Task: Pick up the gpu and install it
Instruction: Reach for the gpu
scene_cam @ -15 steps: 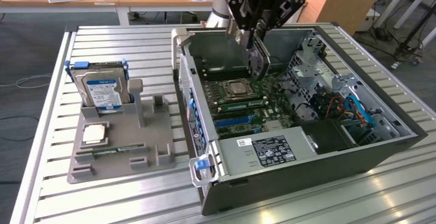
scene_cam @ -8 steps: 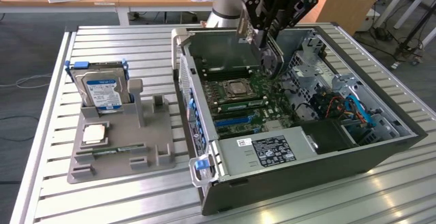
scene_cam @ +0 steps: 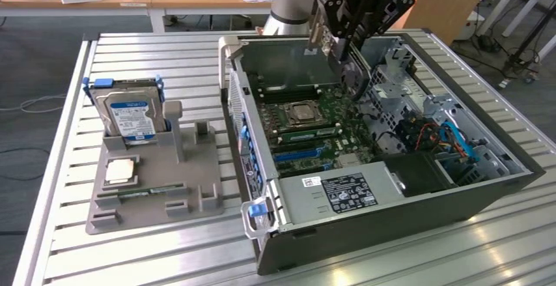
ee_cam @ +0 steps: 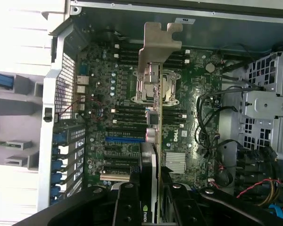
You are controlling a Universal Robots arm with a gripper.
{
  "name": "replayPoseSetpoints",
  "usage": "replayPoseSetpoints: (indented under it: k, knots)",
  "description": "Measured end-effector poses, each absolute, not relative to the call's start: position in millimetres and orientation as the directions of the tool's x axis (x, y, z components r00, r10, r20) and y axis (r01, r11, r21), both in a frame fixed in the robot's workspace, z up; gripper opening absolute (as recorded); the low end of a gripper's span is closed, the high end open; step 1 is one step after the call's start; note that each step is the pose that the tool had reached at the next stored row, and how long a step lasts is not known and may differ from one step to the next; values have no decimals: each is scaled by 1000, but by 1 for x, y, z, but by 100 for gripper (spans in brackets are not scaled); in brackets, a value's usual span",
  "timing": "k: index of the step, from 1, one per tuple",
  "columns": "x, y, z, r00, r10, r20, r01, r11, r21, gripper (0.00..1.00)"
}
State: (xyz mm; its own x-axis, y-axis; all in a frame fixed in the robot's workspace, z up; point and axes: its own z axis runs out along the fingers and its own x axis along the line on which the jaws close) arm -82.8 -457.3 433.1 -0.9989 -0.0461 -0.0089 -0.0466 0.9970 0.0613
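The gpu (ee_cam: 154, 141) hangs edge-on between my fingers, its silvery bracket (ee_cam: 155, 44) at the end farthest from me. My gripper (ee_cam: 154, 200) is shut on the card, one black finger on each face. In the exterior view my gripper (scene_cam: 345, 42) hovers over the far side of the open computer case (scene_cam: 391, 227), with the dark gpu (scene_cam: 352, 77) held upright below it, above the motherboard (scene_cam: 313, 129) and apart from it. The blue expansion slot (ee_cam: 125, 139) lies on the board beside the card's line.
On the slatted table, at the exterior view's left, a grey holder (scene_cam: 156, 175) carries a silver hard drive (scene_cam: 130, 113) in a blue caddy and a small chip. Inside the case are a power supply (scene_cam: 347, 191), drive cages and loose cables (scene_cam: 434, 136).
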Motion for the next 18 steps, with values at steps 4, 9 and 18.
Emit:
replayPoseSetpoints:
  k: [4, 9, 18]
  knots:
    - [-82, -457, 433, -999, -43, -9, -43, 997, 61, 27]
    - [-79, -457, 433, -1000, -21, -9, -21, 998, 61, 27]
    - [-79, -457, 432, -1000, -19, -9, -19, 998, 61, 27]
